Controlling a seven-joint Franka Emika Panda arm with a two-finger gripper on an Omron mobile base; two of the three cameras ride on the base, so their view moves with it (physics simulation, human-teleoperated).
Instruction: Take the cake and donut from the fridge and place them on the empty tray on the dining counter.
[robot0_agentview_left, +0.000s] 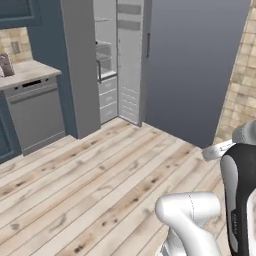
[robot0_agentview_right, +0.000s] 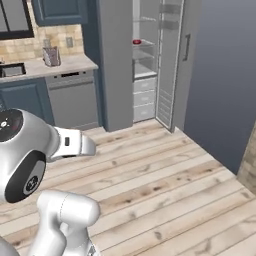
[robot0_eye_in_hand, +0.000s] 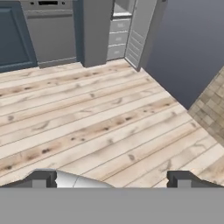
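Fridge (robot0_agentview_left: 80, 65) stands across the wood floor (robot0_agentview_left: 100, 170), well apart from the base. One door (robot0_agentview_left: 131, 60) is swung out toward us, so the shelves and the lower drawers (robot0_agentview_left: 107, 97) are open to reach.

Donut (robot0_agentview_right: 136, 42): small red spot on an upper shelf in the right base view, matching red speck (robot0_agentview_left: 96, 43) in the left base view. Too small to confirm ring shape. Cake: can't pick it out, either too small or hidden behind the door edge or shelf rim.

Gripper (robot0_eye_in_hand: 113, 179) is at full spread, nothing between the jaws, tips aimed down and forward over the floor with the fridge foot at the top of the hand view. Reads as a carry pose: arm folded in close to the base, jaws already wide for the first pick.

Dishwasher (robot0_agentview_right: 74, 100) and worktop with toaster (robot0_agentview_right: 51, 56) sit left of the fridge, off the path.

Judgement: approach stage, nothing picked yet. Next calls for closing on the open compartment, then raising the hand to shelf height. Risk: the open door narrows entry from the right, so the elbow could clip it.
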